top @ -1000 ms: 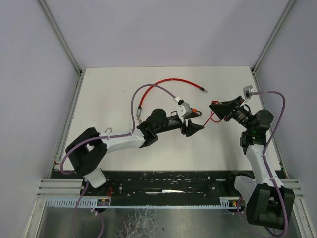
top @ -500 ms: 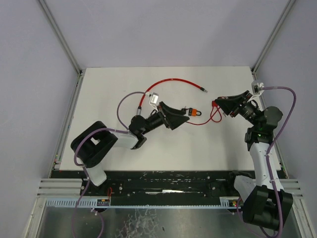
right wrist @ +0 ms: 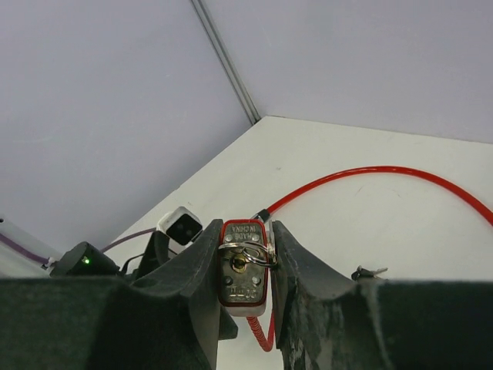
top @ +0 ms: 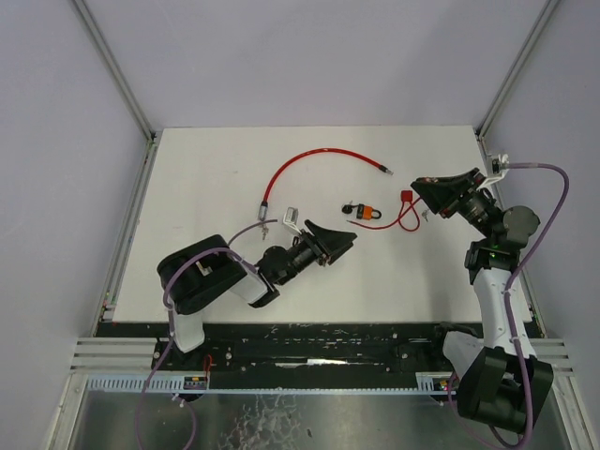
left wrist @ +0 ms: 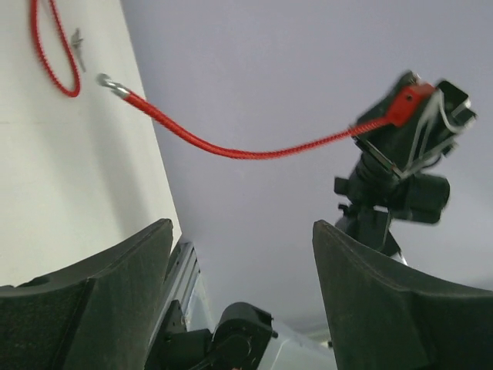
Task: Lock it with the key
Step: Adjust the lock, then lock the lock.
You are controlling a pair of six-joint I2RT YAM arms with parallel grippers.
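Observation:
My right gripper (top: 419, 187) is shut on a small red padlock (right wrist: 244, 276), held above the table at the right. A key ring hangs from the keyhole in the padlock's underside. A thin red cord (top: 405, 221) sticks out from the padlock, its metal-tipped end free above the table. An orange padlock (top: 371, 211) with dark keys (top: 352, 208) beside it lies on the table. My left gripper (top: 343, 242) is open and empty, held well above the table, in front and to the left of the orange padlock. The left wrist view shows its jaws (left wrist: 243, 231) wide apart and the red padlock (left wrist: 412, 100) far off.
A long red cable (top: 309, 155) arcs across the back of the white table (top: 206, 187), with metal ends at the left and near the middle. A small key (right wrist: 368, 271) lies on the table near the right gripper. Grey walls enclose the table.
My left arm has pulled back toward its base, away from the orange padlock, which stays on the table. My right gripper has shifted slightly right, still holding the red padlock.

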